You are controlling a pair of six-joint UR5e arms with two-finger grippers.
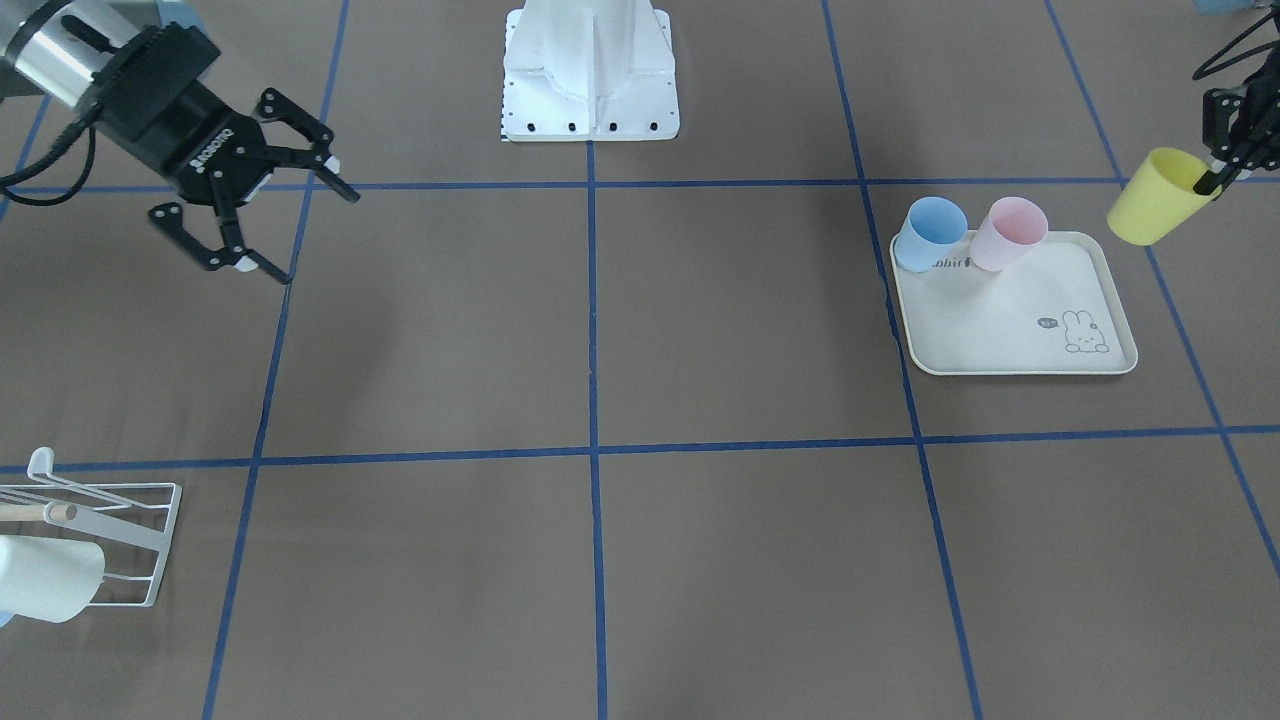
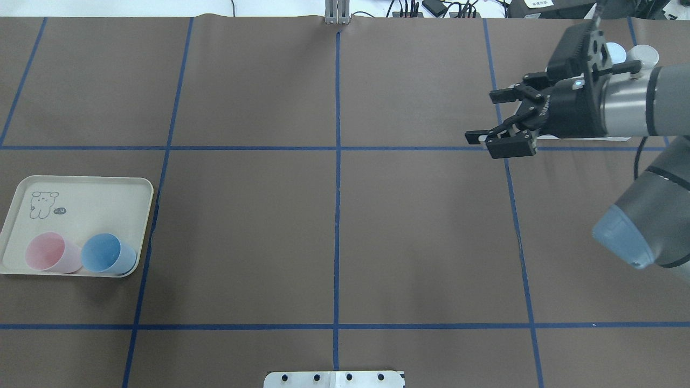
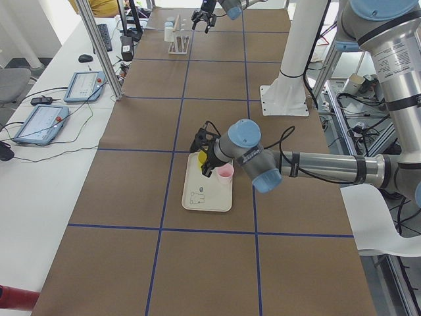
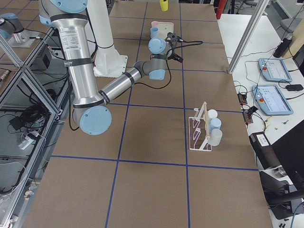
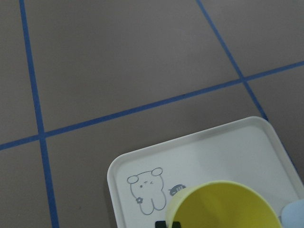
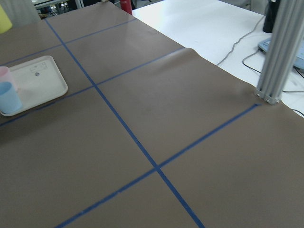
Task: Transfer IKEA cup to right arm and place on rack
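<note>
My left gripper (image 1: 1210,183) is shut on the rim of a yellow cup (image 1: 1155,197), one finger inside it. It holds the cup tilted in the air beside the far corner of the cream rabbit tray (image 1: 1010,330). The cup also fills the bottom of the left wrist view (image 5: 223,206). My right gripper (image 1: 312,232) is open and empty, in the air over the other side of the table; it also shows in the overhead view (image 2: 481,117). The white wire rack (image 1: 150,540) stands on that side and carries a white cup (image 1: 45,578); the exterior right view shows the rack (image 4: 202,130) with several pale cups.
A blue cup (image 1: 928,232) and a pink cup (image 1: 1008,232) stand on the tray's edge nearest the robot. The robot's white base (image 1: 590,80) sits at the middle of the table's robot side. Blue tape lines grid the brown table.
</note>
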